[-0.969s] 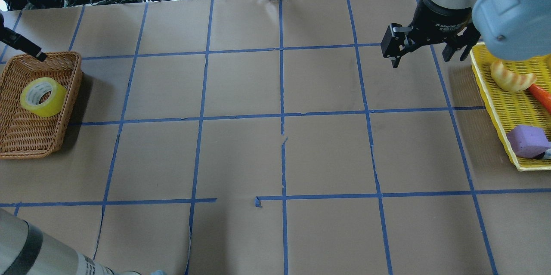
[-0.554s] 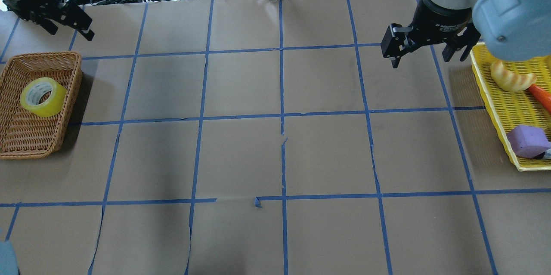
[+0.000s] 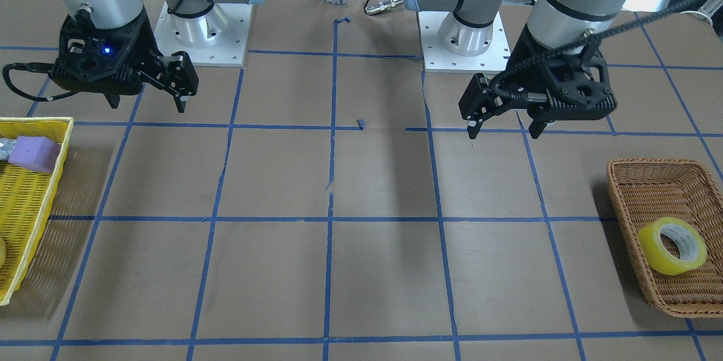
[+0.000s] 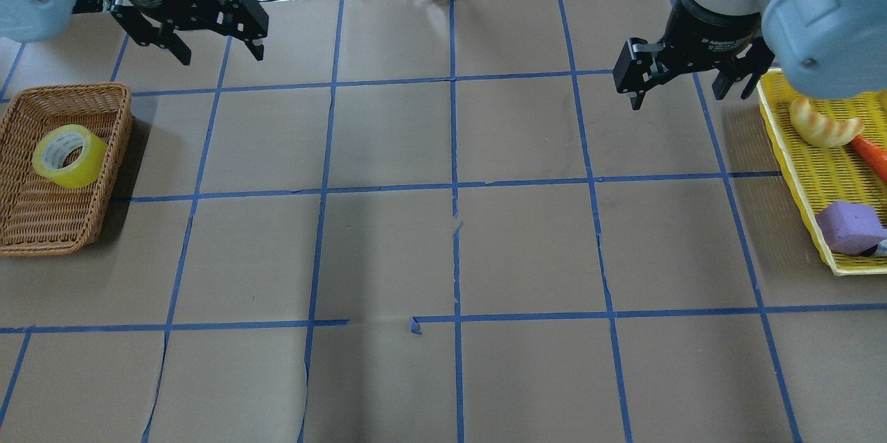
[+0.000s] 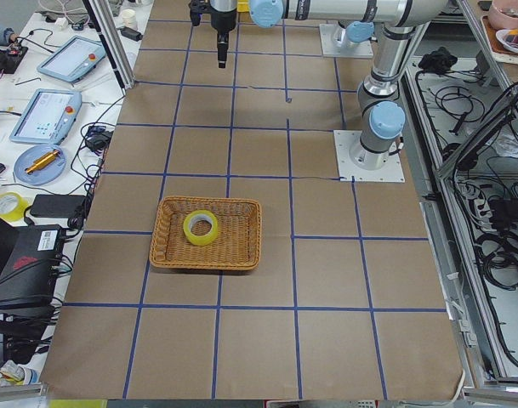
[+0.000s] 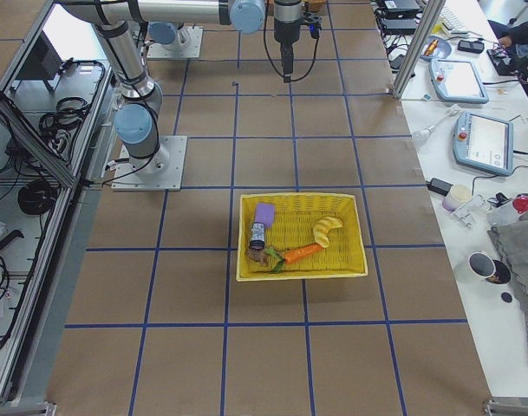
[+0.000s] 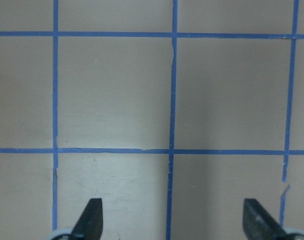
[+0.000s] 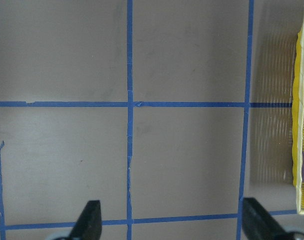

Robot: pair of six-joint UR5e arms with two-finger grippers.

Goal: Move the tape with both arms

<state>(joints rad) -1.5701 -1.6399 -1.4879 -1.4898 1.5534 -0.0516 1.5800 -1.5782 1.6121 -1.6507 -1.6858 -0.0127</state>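
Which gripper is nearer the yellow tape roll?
Left. The left gripper hangs above the table just past the wicker basket holding the tape; the right gripper is at the far side, beside the yellow tray.

The wide roll of glossy translucent yellow tape (image 4: 86, 169), with a white inner core, lies slightly tilted, hole mostly upward, inside the brown wicker basket (image 4: 41, 238) at the left edge of the tabletop (image 4: 388, 249). The left arm's black two-finger tool (image 4: 222, 55) and the right arm's black tool (image 4: 689, 98) hang over the far side, fingers spread, both empty and well apart from the roll.
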